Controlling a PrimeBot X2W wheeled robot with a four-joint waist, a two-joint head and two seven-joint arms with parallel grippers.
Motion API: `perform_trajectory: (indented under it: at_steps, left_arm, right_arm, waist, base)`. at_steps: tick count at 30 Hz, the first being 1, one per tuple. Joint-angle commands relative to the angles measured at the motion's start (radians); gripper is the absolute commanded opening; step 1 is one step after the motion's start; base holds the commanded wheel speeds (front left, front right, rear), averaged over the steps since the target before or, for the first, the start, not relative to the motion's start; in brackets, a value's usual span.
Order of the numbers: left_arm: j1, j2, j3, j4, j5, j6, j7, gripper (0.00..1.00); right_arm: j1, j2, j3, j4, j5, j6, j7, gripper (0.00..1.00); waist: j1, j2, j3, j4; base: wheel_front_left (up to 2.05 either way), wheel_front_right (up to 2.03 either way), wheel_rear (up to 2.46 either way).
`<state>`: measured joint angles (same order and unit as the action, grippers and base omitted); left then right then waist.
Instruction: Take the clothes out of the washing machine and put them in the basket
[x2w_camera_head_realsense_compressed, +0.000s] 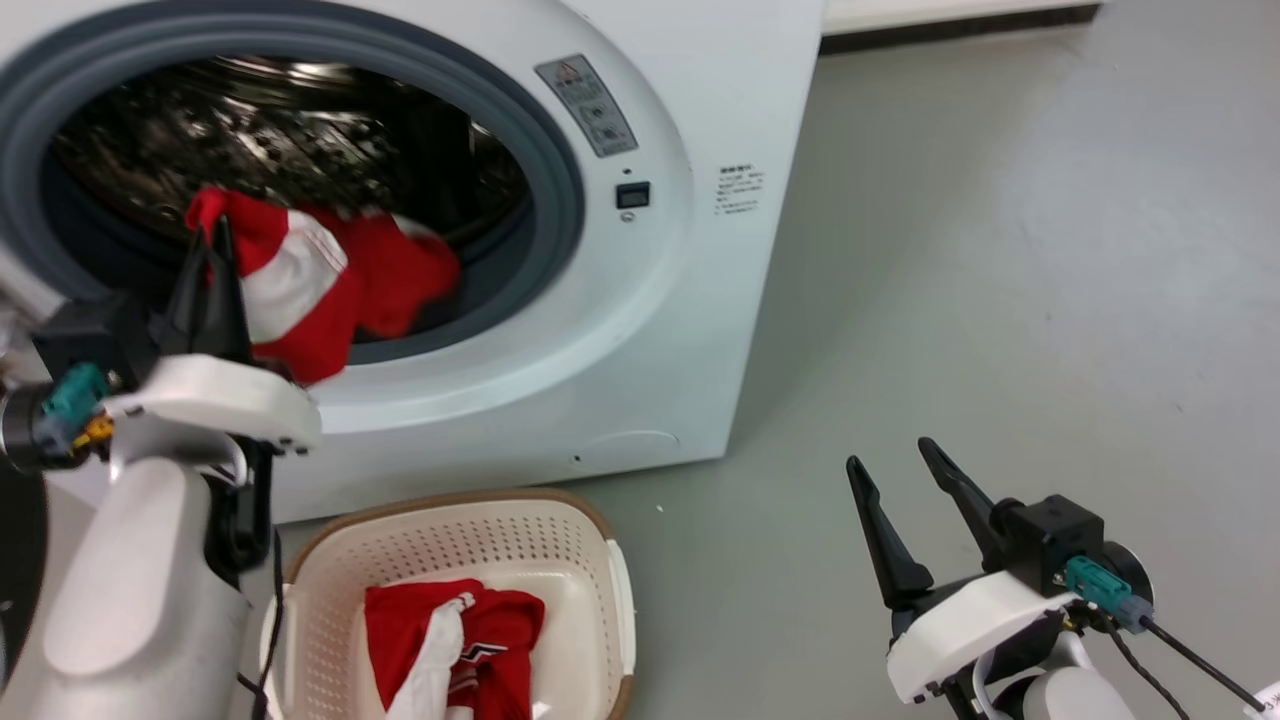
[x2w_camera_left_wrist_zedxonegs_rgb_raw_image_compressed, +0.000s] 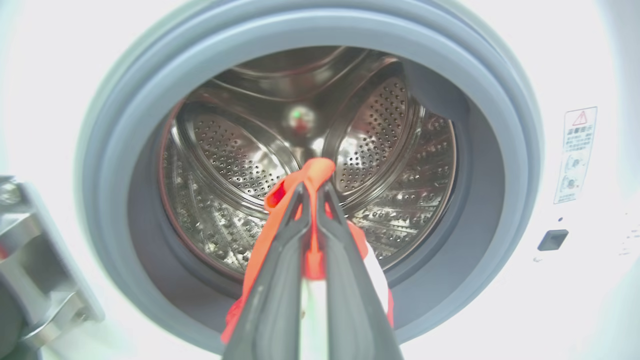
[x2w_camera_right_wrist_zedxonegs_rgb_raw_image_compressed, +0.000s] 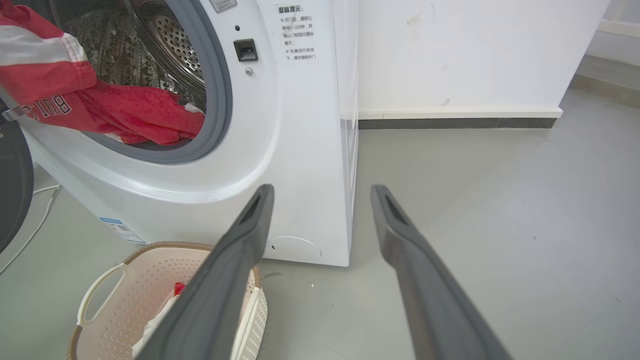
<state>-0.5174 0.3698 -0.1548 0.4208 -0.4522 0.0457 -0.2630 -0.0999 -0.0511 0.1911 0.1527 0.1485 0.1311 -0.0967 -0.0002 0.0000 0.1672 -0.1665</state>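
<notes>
Left gripper (x2w_camera_head_realsense_compressed: 212, 240) clamps a red garment (x2w_camera_head_realsense_compressed: 300, 300) over the washer (x2w_camera_head_realsense_compressed: 740, 300) rim (x2w_camera_head_realsense_compressed: 565, 200); at four o'clock, right gripper (x2w_camera_head_realsense_compressed: 889, 452) spread wide above open grey floor (x2w_camera_head_realsense_compressed: 1000, 250)

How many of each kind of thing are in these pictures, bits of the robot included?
Washing machine: 1
Basket: 1
Heaps of red-and-white clothes: 2, the heap at the porthole and the heap in the basket; garments per heap unclear
End effectors: 2, the left end effector and the right end effector
Total: 6
</notes>
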Motion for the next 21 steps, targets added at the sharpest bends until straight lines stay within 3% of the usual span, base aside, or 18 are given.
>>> perform_trajectory:
  at_steps: [1,8,21]
  left_arm:
    - [0.026,-0.007,0.003,-0.022,0.009,0.003,-0.002,0.0]
    - [0.183,-0.053,-0.02,-0.264,0.057,0.021,-0.002,0.0]
    - [0.425,-0.056,-0.061,-0.607,0.062,0.099,0.095,0.0]
  right_arm:
    - [0.015,0.002,-0.003,-0.01,-0.001,-0.001,0.005,1.0]
    - [0.074,0.002,-0.032,-0.05,-0.02,-0.001,0.047,1.0]
    - [0.124,0.002,-0.041,-0.108,-0.034,-0.001,0.091,1.0]
  waist:
    - [0.0002,0.0,-0.041,0.038]
    - [0.0002,0.0,-0.111,0.101]
    - [0.0002,0.0,-0.128,0.144]
  base:
    - [0.0,0.0,0.0]
    - [0.0,0.0,0.0]
    - [0.0,0.0,0.0]
